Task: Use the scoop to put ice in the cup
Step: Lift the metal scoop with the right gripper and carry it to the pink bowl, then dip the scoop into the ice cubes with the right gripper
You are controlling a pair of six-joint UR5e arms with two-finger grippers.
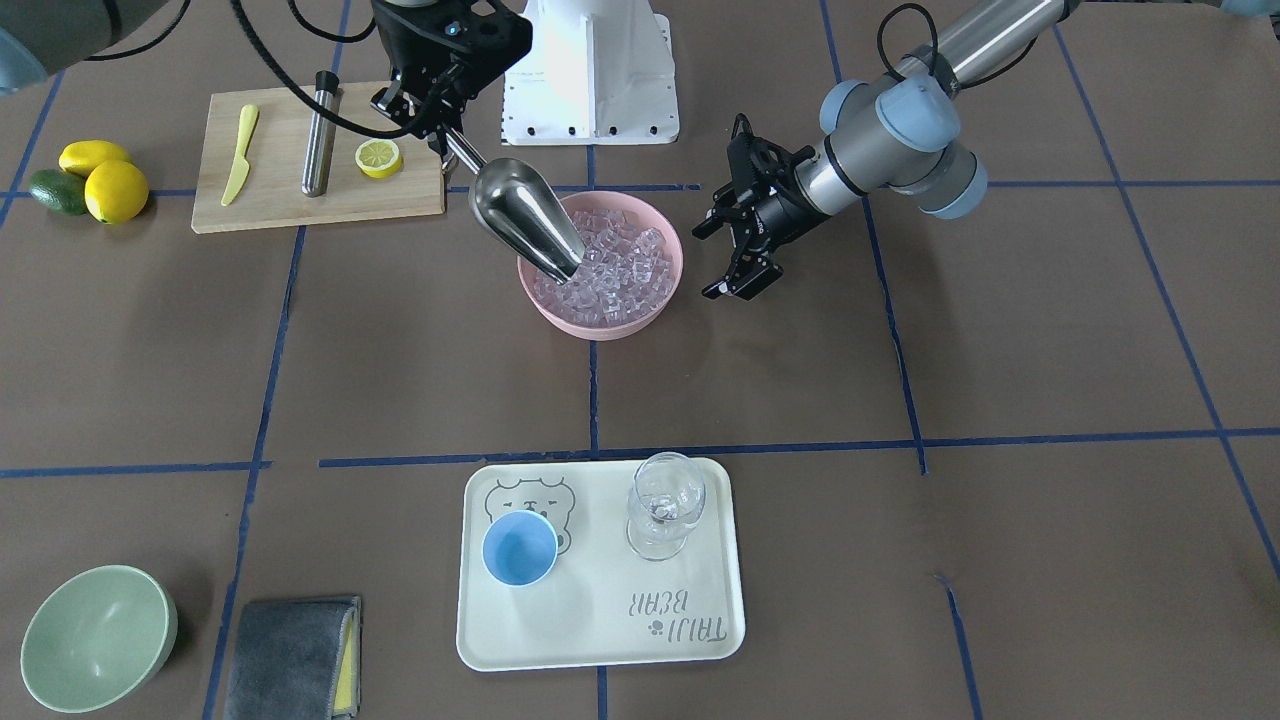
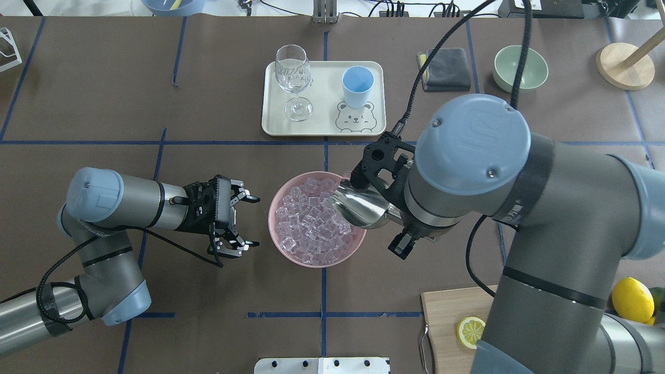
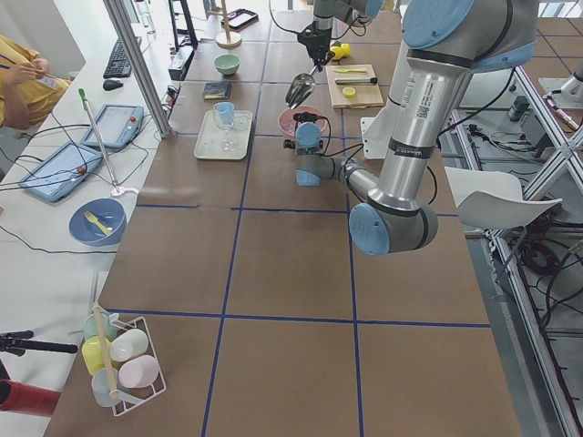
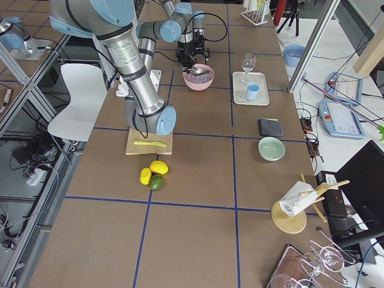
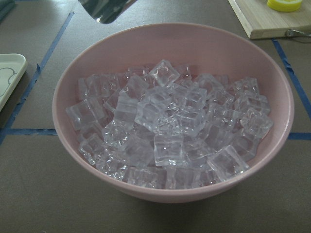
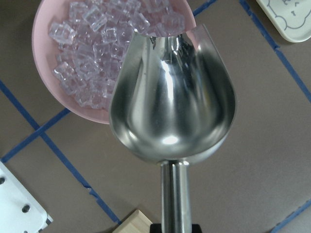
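Many clear ice cubes (image 1: 625,268) fill a pink bowl (image 1: 600,330) at mid-table. My right gripper (image 1: 443,132) is shut on the rod handle of the steel scoop (image 1: 525,220). The scoop tilts down, its lip over the ice at the bowl's edge. In the right wrist view the scoop's trough (image 6: 175,102) is empty. My left gripper (image 2: 255,221) is open and empty beside the bowl, and its wrist view shows the ice (image 5: 170,131). The light-blue cup (image 1: 520,547) stands empty on a cream tray (image 1: 600,640).
A clear stemmed glass (image 1: 665,505) stands on the tray beside the cup. A cutting board (image 1: 280,205) holds a yellow knife, a steel cylinder and a lemon half. Lemons and a lime (image 1: 95,180), a green bowl (image 1: 95,640) and a grey cloth (image 1: 295,660) lie around.
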